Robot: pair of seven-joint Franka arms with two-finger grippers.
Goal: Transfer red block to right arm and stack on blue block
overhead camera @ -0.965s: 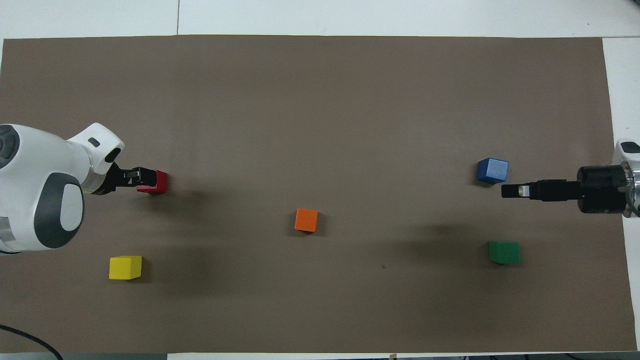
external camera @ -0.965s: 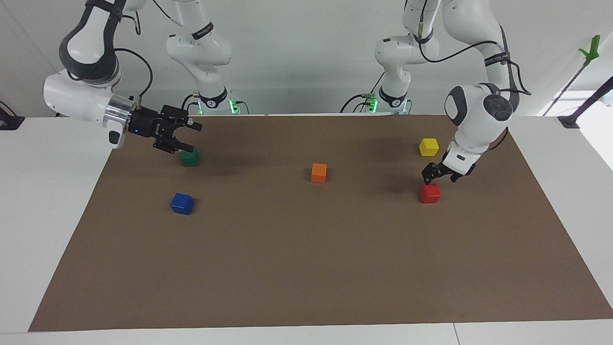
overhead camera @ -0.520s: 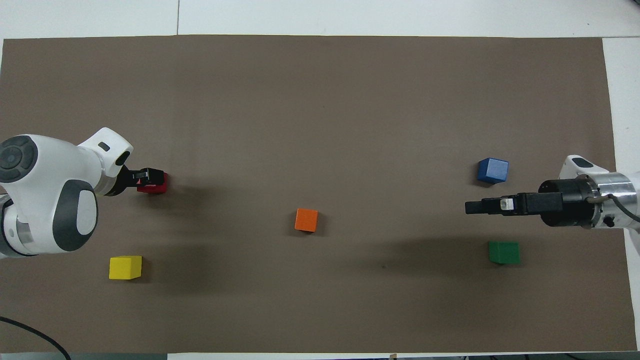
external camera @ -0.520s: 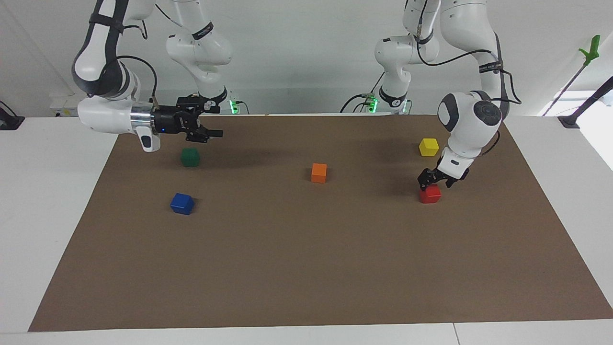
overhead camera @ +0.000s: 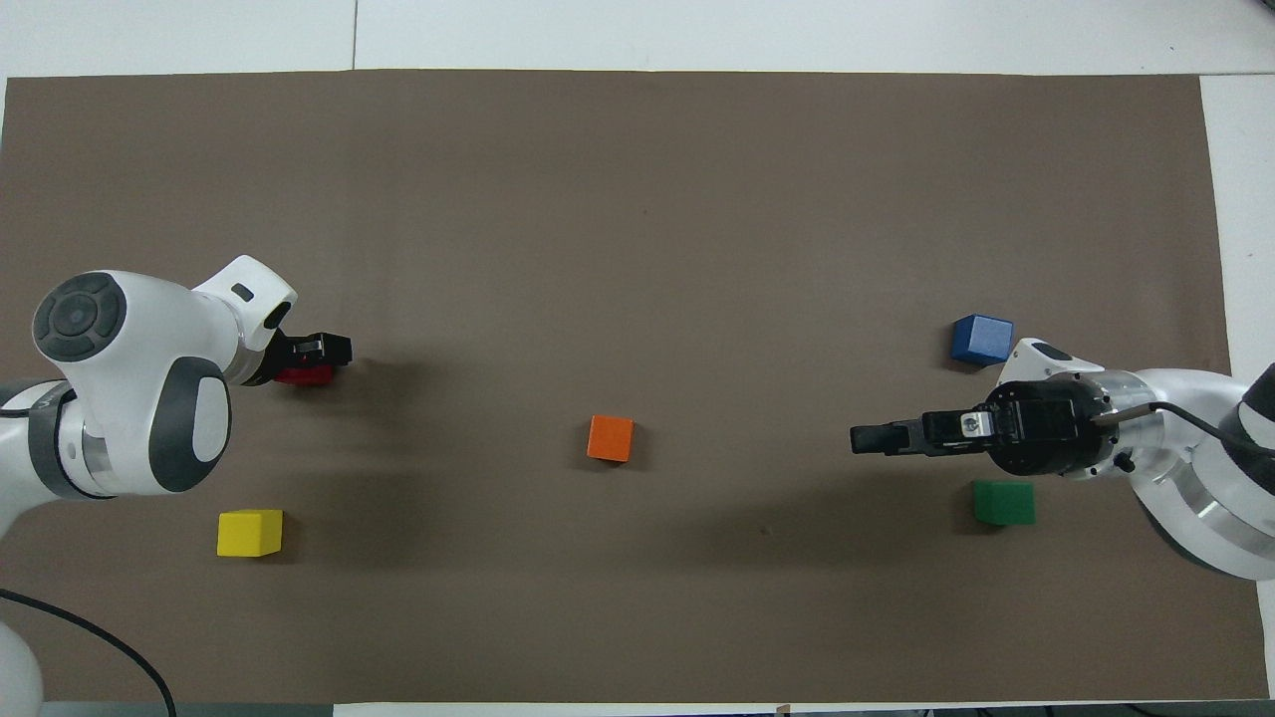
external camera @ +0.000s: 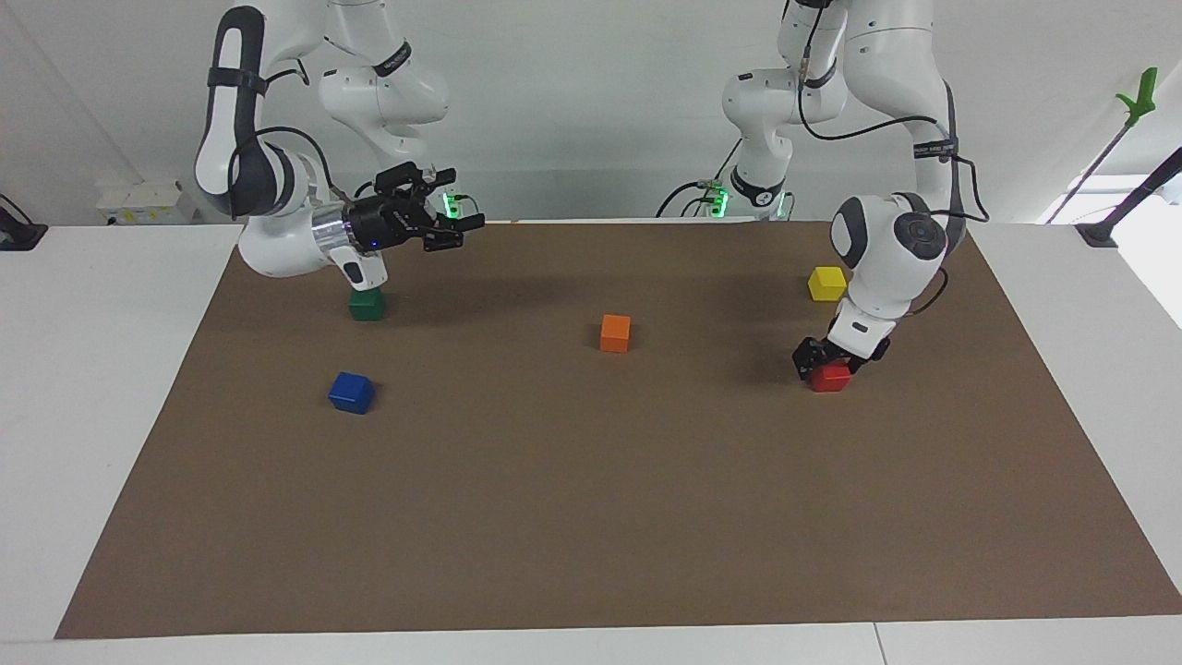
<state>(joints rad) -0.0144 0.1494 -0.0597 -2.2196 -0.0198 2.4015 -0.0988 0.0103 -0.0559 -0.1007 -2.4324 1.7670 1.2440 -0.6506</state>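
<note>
Left end effector (external camera: pixel 825 362) lowered onto red block (external camera: pixel 831 378), grip seemingly unclosed, R arm (external camera: pixel 277 199) raised

Matt brown paper-like mat (external camera: pixel 591 517), smooth matt-painted red block (external camera: pixel 831 379) and blue block (external camera: pixel 351 392), glossy white plastic right arm (external camera: pixel 268 231), smooth white table (external camera: pixel 92 369)
</note>
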